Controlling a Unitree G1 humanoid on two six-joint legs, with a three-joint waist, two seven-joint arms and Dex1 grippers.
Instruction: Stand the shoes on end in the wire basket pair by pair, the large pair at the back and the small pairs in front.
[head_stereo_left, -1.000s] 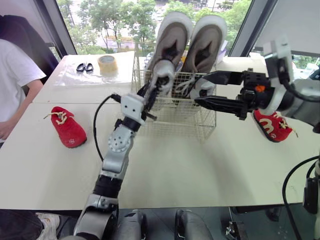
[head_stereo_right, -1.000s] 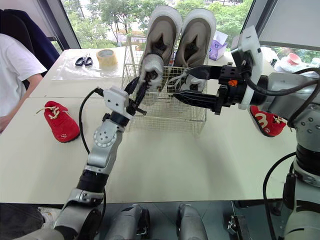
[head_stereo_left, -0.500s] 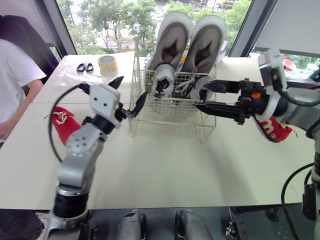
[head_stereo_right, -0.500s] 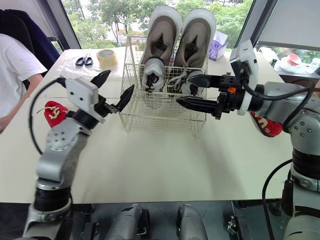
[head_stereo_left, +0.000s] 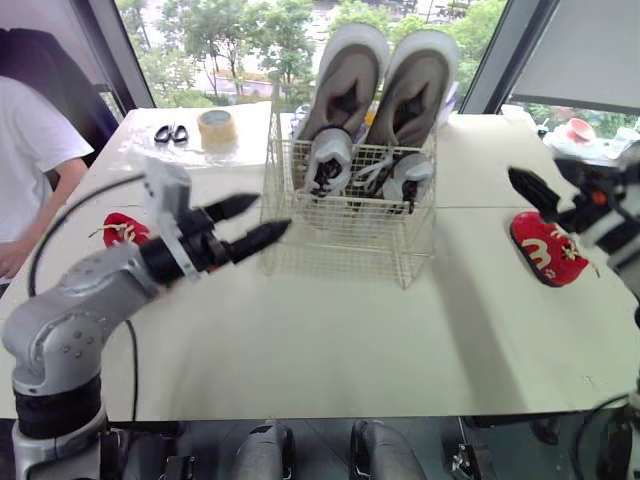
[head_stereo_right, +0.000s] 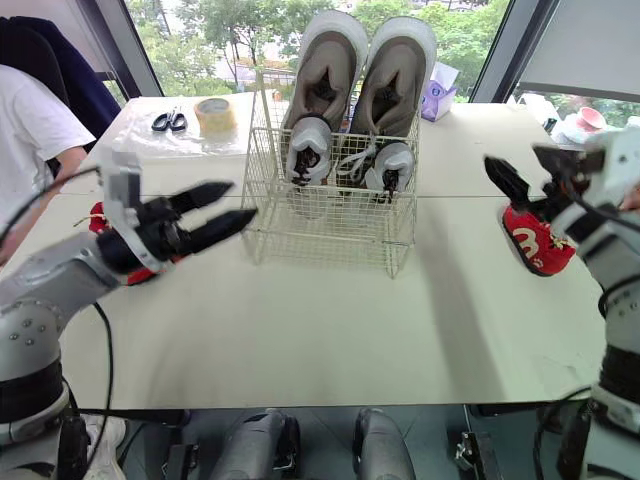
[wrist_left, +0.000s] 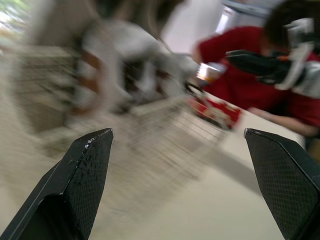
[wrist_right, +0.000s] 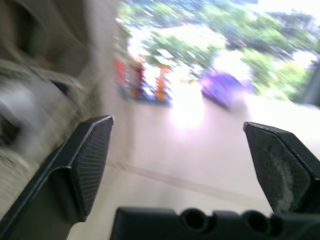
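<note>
Left eye view: a wire basket (head_stereo_left: 345, 238) is seen standing on a pale tabletop (head_stereo_left: 330, 340). A large grey pair (head_stereo_left: 343, 85) is stood on end at the back of the basket, and a small grey pair (head_stereo_left: 328, 160) is stood on end just in front of it. One red shoe (head_stereo_left: 545, 250) is seen lying on the tabletop to the right of the basket, and another red shoe (head_stereo_left: 125, 230) to its left, partly hidden by the left arm.

Right eye view: the left end effector (head_stereo_right: 235, 203) is held open and empty just left of the basket. The right end effector (head_stereo_right: 515, 158) is held above the right red shoe.

Left wrist view: the fingers (wrist_left: 85, 170) are spread wide, with nothing between them.

Right wrist view: the fingers (wrist_right: 87, 160) are likewise spread wide and nothing is gripped.
</note>
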